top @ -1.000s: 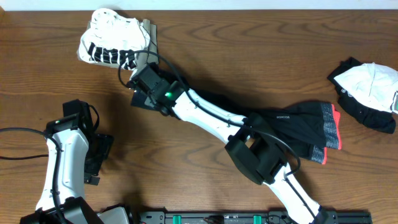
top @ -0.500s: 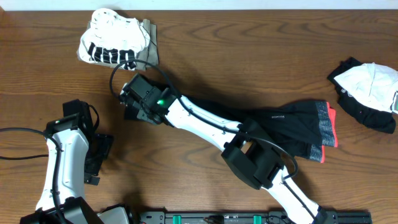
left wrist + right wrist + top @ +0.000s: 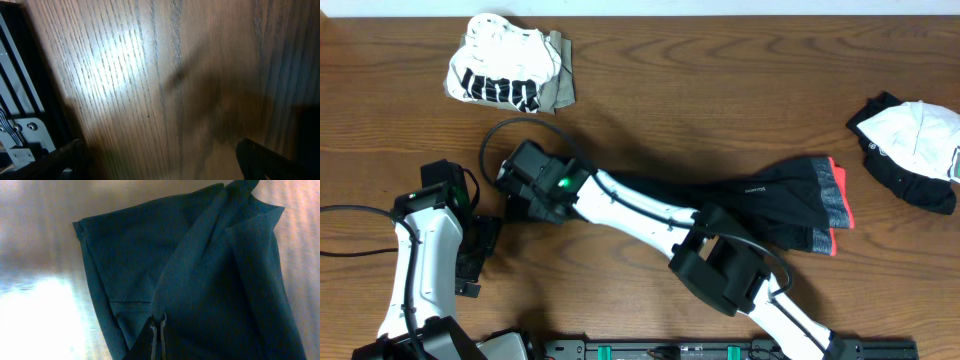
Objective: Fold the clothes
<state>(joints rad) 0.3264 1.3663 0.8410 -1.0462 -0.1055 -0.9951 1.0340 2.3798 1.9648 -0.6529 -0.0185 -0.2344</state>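
Observation:
The clothes lie apart on the wooden table. Long black trousers (image 3: 770,195) stretch across the middle, their grey, red-edged waistband (image 3: 837,203) to the right. My right gripper (image 3: 515,198) is shut on the far end of a trouser leg at centre left, and the right arm hides most of that leg. In the right wrist view the gripper (image 3: 158,327) pinches dark fabric (image 3: 200,270), which hangs bunched and folded. My left gripper (image 3: 478,258) stands open over bare wood at the lower left, just beside the right gripper. Its fingers (image 3: 267,160) are wide apart with nothing between them.
A white black-printed top (image 3: 500,70) with an olive piece (image 3: 560,78) sits at the back left. A black-and-white garment (image 3: 910,150) lies at the far right. A black rail (image 3: 720,350) runs along the table's front edge.
My right gripper has moved down and to the left, away from the white top, dragging the trouser leg with it. The waistband has slid slightly left. The left arm has not moved.

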